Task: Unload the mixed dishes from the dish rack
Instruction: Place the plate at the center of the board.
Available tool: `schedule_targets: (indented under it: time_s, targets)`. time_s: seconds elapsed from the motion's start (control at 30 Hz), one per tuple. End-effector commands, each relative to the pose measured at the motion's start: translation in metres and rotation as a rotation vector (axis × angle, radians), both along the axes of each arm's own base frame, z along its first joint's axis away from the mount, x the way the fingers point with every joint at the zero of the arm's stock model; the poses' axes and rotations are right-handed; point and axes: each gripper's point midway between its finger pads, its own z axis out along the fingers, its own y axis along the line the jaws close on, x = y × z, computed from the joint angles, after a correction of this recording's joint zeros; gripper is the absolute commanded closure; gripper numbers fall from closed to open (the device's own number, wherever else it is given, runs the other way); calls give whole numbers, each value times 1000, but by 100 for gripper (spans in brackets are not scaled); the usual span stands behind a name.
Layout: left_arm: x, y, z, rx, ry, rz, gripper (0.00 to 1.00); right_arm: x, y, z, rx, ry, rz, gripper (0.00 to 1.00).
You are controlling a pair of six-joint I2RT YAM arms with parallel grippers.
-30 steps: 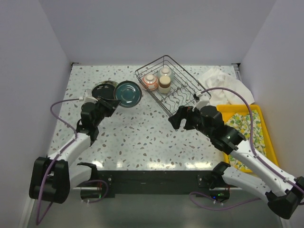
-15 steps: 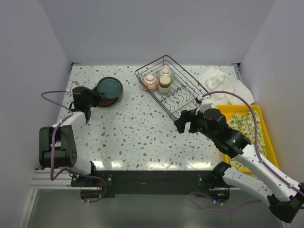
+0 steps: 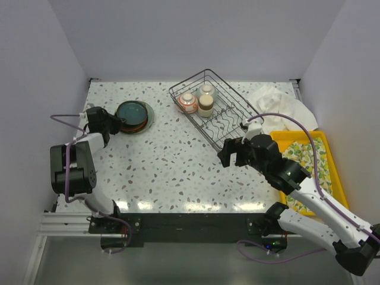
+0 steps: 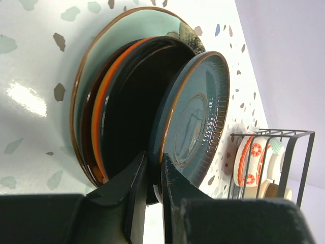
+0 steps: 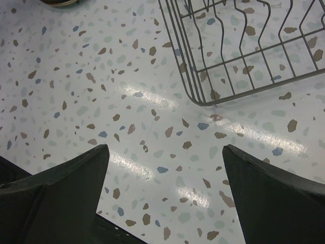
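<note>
My left gripper (image 4: 155,175) is shut on the rim of a teal plate (image 4: 195,119). It holds the plate tilted just over a stack of plates (image 4: 122,107) on the table at the far left (image 3: 133,114). The dark wire dish rack (image 3: 215,107) stands at the back centre. A red-patterned bowl, a pale green bowl and a cream and brown cup (image 3: 205,103) sit in it; they also show in the left wrist view (image 4: 251,160). My right gripper (image 5: 165,168) is open and empty above bare table, just in front of the rack's near corner (image 5: 203,96).
A white cloth (image 3: 279,107) lies at the back right. A yellow plastic tray (image 3: 314,166) with a patterned cloth sits along the right edge, under my right arm. White walls close in the table on three sides.
My left gripper has carried the teal plate left and down onto the stack, from tilted upright to nearly flat. My right arm has shifted slightly toward the front and right.
</note>
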Motion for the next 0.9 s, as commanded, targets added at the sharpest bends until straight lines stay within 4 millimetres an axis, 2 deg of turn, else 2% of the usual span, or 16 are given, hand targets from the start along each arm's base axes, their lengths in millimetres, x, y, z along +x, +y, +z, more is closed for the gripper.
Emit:
schedule_targets:
  time_s: [0.0, 0.1, 0.33, 0.43, 0.7, 0.83, 0.87]
  targets:
    - [21, 6, 30, 17, -106, -37, 100, 6, 1, 25, 28, -56, -6, 2]
    - [20, 10, 23, 23, -83, -39, 100, 6, 2, 24, 33, -49, -10, 2]
    - [17, 11, 19, 53, -55, -75, 68, 7, 4, 26, 37, -48, -9, 2]
    - [15, 12, 19, 77, -42, -92, 60, 8, 5, 27, 38, -48, -9, 2]
    - [7, 16, 31, 179, -8, -146, 47, 9, 8, 31, 50, -54, 0, 2]
    - [5, 18, 36, 230, 9, -179, 36, 9, 9, 34, 59, -57, 5, 2]
    - [0, 17, 32, 228, 38, -193, 34, 9, 9, 33, 57, -55, 5, 2]
